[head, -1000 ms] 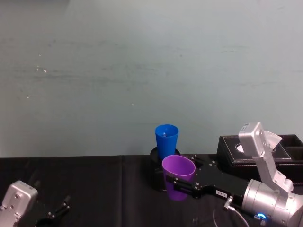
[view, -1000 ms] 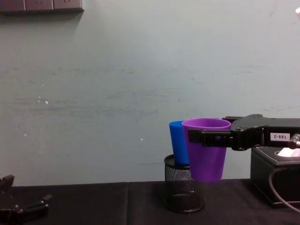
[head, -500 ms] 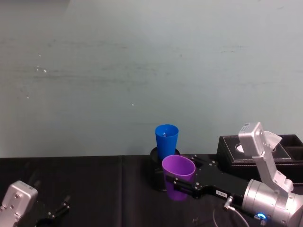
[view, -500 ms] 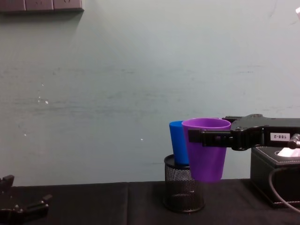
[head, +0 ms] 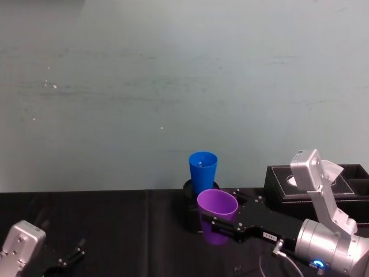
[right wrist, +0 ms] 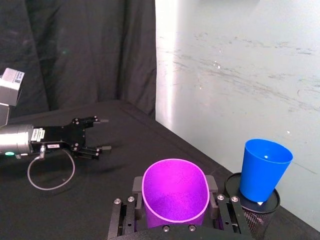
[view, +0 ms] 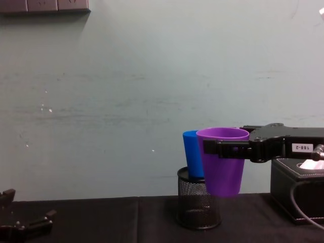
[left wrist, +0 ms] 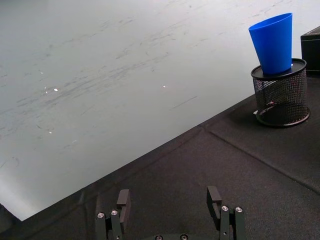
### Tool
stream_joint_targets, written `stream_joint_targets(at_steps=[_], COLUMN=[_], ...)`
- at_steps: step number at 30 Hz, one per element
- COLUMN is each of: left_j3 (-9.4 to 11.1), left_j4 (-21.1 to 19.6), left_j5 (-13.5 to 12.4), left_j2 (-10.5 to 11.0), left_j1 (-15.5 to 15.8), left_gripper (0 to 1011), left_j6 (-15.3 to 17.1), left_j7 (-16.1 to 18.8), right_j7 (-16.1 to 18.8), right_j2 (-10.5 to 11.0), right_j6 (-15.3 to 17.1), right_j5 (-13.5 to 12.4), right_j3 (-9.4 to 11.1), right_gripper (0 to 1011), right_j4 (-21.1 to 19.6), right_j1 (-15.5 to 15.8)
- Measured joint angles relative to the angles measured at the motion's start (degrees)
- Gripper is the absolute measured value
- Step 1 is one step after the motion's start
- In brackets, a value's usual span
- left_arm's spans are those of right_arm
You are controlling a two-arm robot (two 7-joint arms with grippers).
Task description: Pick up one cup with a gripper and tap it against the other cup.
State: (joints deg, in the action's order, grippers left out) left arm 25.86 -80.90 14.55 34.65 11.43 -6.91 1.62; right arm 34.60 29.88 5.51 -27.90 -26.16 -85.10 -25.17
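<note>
R gripper (view: 225, 148) is clamped on the purple cup (view: 223, 177), lifted off the table beside the mesh holder (view: 198, 205). Chest cam half-hides the blue cup (view: 191, 152) behind it; R wrist cam shows a gap btw them. L gripper (left wrist: 170, 200) parked low, jaws wide

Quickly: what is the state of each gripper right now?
Left gripper: open, jaws apart, holding nothing.
Right gripper: closed on the purple cup, near the blue cup.
</note>
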Motion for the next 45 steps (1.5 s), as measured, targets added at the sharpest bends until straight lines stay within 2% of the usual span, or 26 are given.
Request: stream_joint_targets(at_steps=[45], left_j3=[0.0], left_j4=[0.0], left_j5=[0.0], left_j2=[0.0], left_j1=[0.0], left_gripper=[1000], left_j6=[0.0], left_j7=[0.0], right_j7=[0.0], right_j2=[0.0], right_j6=[0.0], right_j5=[0.0], right_j3=[0.0], right_gripper=[726], right_j4=[0.0], right_j1=[0.0])
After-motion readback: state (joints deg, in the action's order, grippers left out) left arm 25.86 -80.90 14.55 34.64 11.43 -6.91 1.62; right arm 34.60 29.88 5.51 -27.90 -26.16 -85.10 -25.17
